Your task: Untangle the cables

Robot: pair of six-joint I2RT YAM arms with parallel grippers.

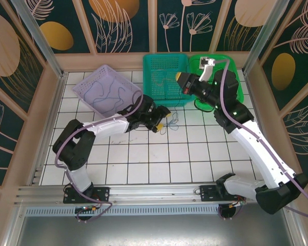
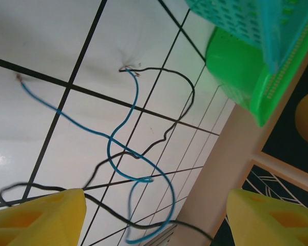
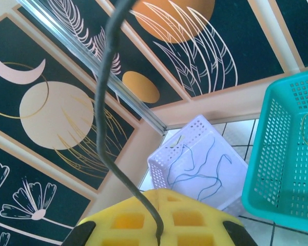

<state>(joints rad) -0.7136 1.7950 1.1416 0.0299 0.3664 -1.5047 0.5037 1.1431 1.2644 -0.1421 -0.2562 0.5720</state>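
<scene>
Top external view: we look down on a white tiled table with a teal basket at its far edge. Left of the teal basket sits a lilac basket holding several thin blue cables. On its right, touching it, is a green basket. Just in front of the teal basket a small tangle of cables lies on the tiles, with the left gripper low beside it. In the left wrist view we see its yellow fingers spread wide with nothing between them, above a blue cable that crosses a loose black cable. The right gripper hangs over the teal basket's right edge. In the right wrist view its yellow pads are pressed together on a black cable that rises from between them.
</scene>
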